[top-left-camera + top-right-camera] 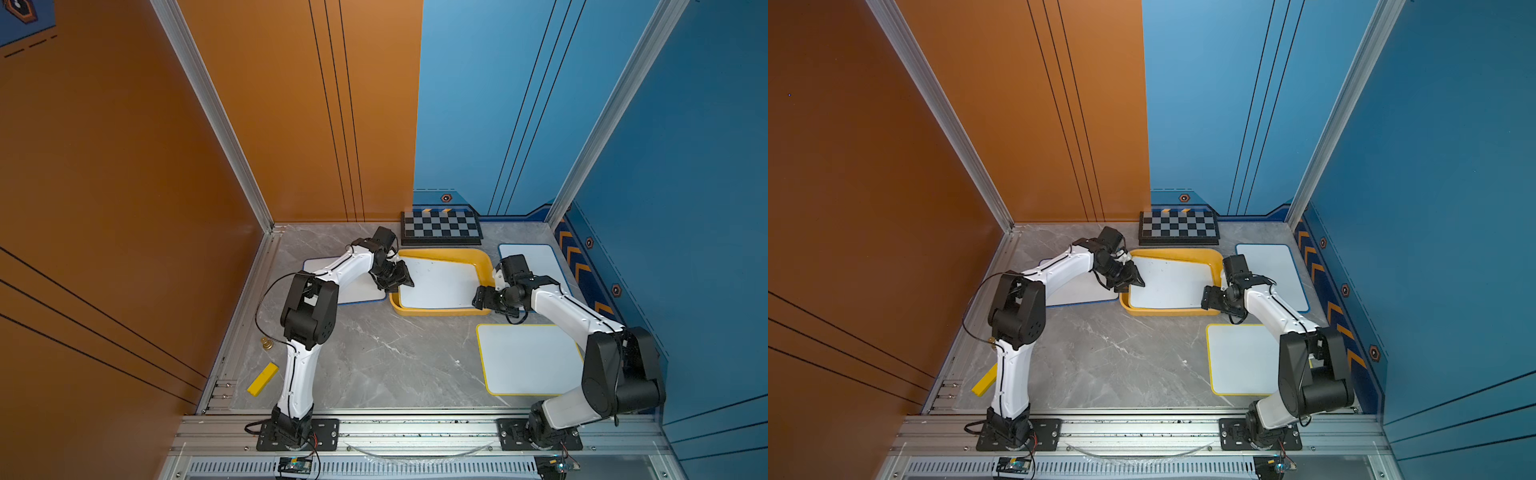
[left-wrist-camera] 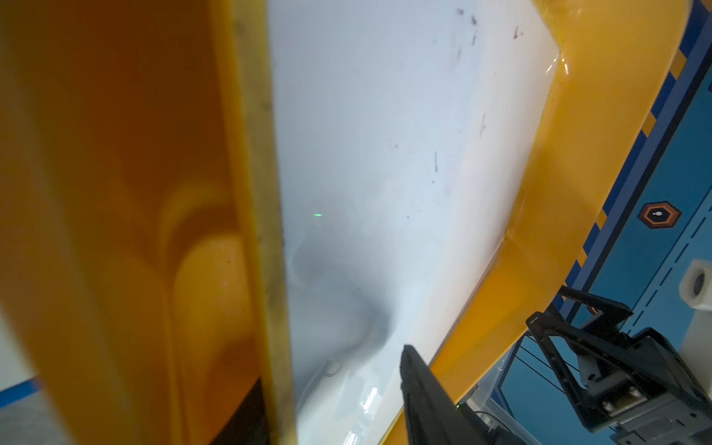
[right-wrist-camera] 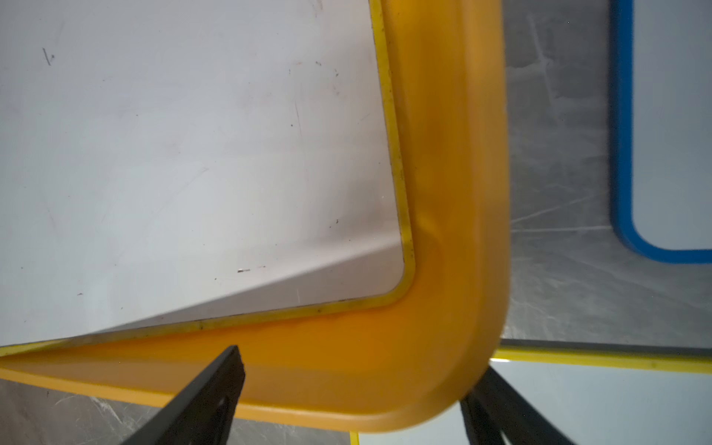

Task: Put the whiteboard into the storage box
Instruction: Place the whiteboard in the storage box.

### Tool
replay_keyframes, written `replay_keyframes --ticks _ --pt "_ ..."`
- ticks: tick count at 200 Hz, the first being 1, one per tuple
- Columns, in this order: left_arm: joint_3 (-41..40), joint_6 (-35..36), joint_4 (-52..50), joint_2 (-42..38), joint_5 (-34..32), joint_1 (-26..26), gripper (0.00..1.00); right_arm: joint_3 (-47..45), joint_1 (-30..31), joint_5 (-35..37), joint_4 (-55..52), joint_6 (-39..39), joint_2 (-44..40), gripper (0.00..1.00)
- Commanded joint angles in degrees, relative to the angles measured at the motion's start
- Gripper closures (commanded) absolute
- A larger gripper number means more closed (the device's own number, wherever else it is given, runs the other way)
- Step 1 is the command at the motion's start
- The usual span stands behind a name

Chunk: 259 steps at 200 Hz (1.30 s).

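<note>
Where the worktop (image 1: 374, 361) holds the yellow box (image 1: 484, 259) at its middle, a board (image 1: 440, 284) with a thin yellow edge lies inside it, face up and askew. Its far edge slants away from the far wall, so a wedge of the box floor shows at the far right. In both top views the board (image 1: 1169, 282) fills most of the box (image 1: 1214, 259).

The left pincer (image 1: 405, 282) sits at the board's left end, over the left wall of the box. The left wrist view shows both fingers, dark against the board (image 2: 385, 154) and the box wall (image 2: 578, 154). This pincer stands part open, but I cannot tell whether it has hold of the board.

The right pincer (image 1: 477, 298) is at the near right corner of the box, low and just outside it. In the right wrist view its jaws stand wide apart, one finger (image 3: 215, 385) over the near wall and the other past the corner. The corner of the box (image 3: 454, 192) lies between them and nothing is clamped. The board (image 3: 192, 154) has its near right corner down inside the walls, close to this pincer but apart from it.

A blue-edged board (image 1: 540, 262) lies at the far right of the worktop and a spare yellow-edged board (image 1: 528, 361) at the near right. A half-hidden board (image 1: 368, 293) lies under the left arm, and a checkerboard (image 1: 440, 228) sits behind the box.
</note>
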Motion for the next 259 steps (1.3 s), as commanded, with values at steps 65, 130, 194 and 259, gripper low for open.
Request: replay_keyframes --ticks 65,130,194,259 --pt "4.0 1.1 -4.17 2.61 -4.03 -0.77 0.51 0.2 1.63 -2.89 2.5 0.98 1.81 0.12" --pt "6.23 2.27 -8.61 5.1 -8.85 -1.39 0.51 0.2 2.68 -3.44 2.98 1.3 2.67 0.12" --pt "6.81 0.37 -8.97 5.92 -10.47 -1.83 0.49 0.07 2.9 -3.37 3.03 1.81 2.71 0.12" --pt "6.79 -0.43 -10.34 7.85 -12.28 -2.35 0.48 -3.68 2.92 -3.0 3.03 2.86 -0.27 0.12"
